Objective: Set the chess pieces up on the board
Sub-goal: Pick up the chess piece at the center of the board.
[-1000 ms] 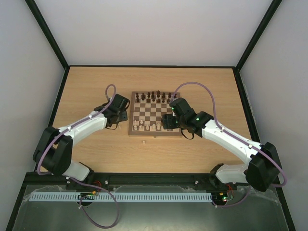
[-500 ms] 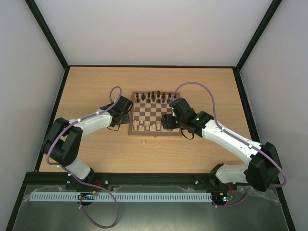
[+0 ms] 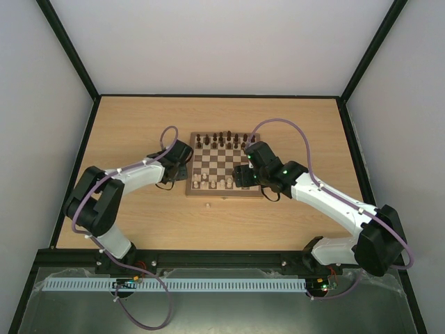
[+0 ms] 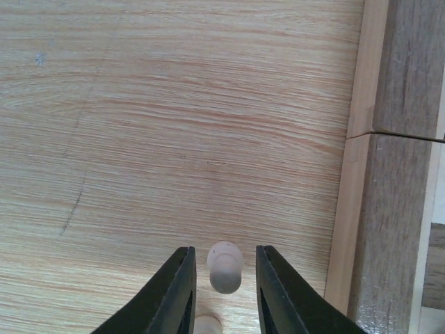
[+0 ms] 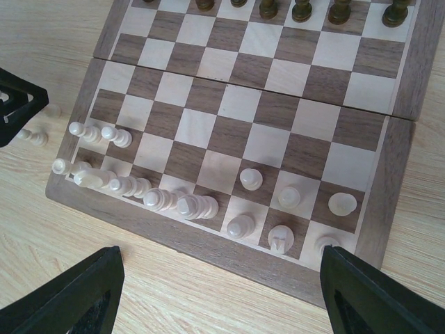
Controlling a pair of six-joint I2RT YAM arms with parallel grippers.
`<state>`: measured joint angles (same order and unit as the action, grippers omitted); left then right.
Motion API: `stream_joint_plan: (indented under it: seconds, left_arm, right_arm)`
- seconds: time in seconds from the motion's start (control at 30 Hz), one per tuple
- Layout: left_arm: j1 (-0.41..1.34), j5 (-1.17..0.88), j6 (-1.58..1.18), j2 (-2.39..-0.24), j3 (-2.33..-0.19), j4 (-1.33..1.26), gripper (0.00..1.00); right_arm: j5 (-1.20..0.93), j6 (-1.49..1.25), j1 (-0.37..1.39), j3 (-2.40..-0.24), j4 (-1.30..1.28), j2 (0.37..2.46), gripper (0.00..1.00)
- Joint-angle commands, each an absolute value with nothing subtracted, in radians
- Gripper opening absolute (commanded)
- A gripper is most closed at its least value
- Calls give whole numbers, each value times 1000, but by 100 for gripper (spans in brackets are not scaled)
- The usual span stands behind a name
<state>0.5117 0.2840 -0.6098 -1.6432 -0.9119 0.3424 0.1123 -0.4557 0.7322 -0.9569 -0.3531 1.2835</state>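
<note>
In the left wrist view a pale pawn stands on the table just left of the board. My left gripper is open with one finger on each side of the pawn and a small gap on both sides. A second pale piece shows at the bottom edge. My right gripper hangs wide open over the near edge of the board, holding nothing. Several pale chess pieces stand on the two near rows. In the top view the left gripper is at the left edge of the board.
Dark brown pieces line the far rows of the board. One loose pale piece lies on the table in front of the board. Two more pale pieces stand off the board's left edge beside the left gripper's black body.
The left arm has moved right, toward the board's left edge, and its jaws have narrowed round the pawn. The right arm has not moved.
</note>
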Motion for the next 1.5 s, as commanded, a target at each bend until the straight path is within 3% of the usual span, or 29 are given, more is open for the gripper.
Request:
stream_joint_plan:
  seconds: [0.0, 0.4, 0.8, 1.1, 1.47]
  left_arm:
    - [508, 286, -605, -1661, -902, 333, 24]
    - [508, 278, -602, -1684, -900, 326, 22]
    - [509, 262, -587, -1677, -911, 337, 4]
    - [533, 259, -564, -1545, -1002, 453, 4]
    - [730, 264, -556, -1541, -1177, 568, 4]
  right_arm:
    - [105, -450, 727, -949, -359, 1291, 78]
    - [100, -448, 727, -950, -358, 1291, 78]
    - [101, -448, 727, -948, -360, 1289, 78]
    - [116, -450, 726, -948, -362, 1282, 78]
    - [247, -475, 726, -939, -368, 1223, 79]
